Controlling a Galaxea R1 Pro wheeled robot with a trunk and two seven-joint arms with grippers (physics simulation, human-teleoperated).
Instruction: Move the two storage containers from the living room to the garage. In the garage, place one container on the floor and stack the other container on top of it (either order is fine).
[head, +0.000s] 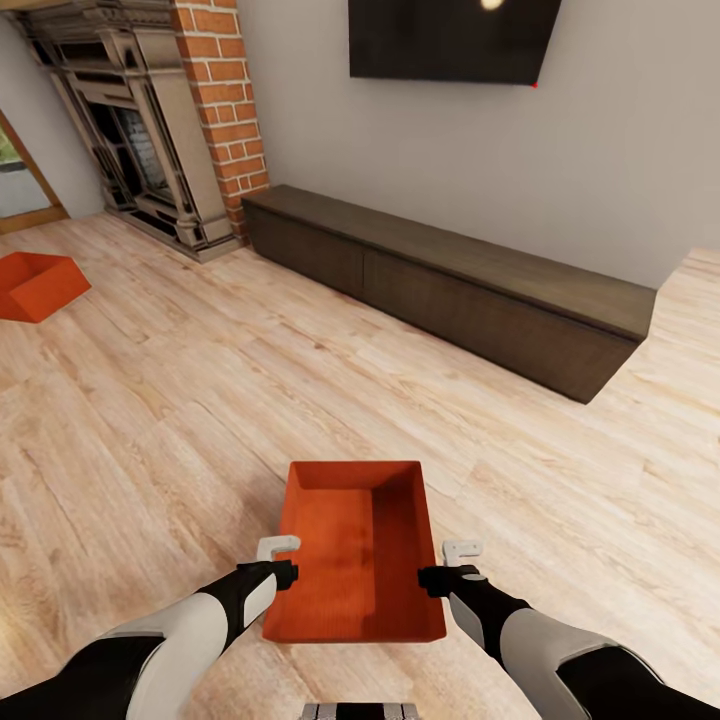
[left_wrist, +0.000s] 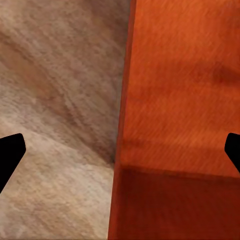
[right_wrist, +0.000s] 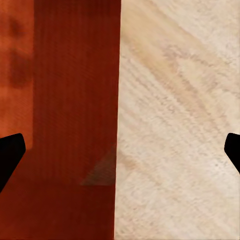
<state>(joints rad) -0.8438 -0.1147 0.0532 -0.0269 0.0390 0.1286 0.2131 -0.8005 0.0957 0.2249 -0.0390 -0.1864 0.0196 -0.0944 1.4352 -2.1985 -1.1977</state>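
Near container (head: 355, 550) sits on the wood plank floor (head: 180, 400) directly in front of my trunk, long axis running away from me toward the low dark cabinet (head: 450, 285). It stands open side up with nothing inside. The second container (head: 35, 285) rests on the same floor well off to the cabinet's left, near the brick fireplace (head: 215, 110), tilted or turned at an angle; I cannot tell which.

Left gripper (head: 278, 560) hangs just beside the near container's left long wall. Right gripper (head: 452, 565) hangs just beside its right long wall. In the left wrist view the rim of the near container (left_wrist: 125, 100) runs midway between the two dark fingertips (left_wrist: 10, 155), jaws wide, so that wall lies inside the span. The right wrist view shows the same: rim (right_wrist: 119, 100) centred, fingertips (right_wrist: 10, 155) far apart, jaws wide, nothing held. I cannot tell whether either jaw touches the wall yet.

Handling judgement: thin, plain walls, probably light and fairly stiff, likely plastic. The surfaces look smooth, so they may be slippery, and the slight flare could let a pinch creep upward. No handles visible. Best hold, as I read it: each jaw straddling a long-wall rim near mid-length, opposite each other, so the load balances and does not yaw. An uneven squeeze could tip it.
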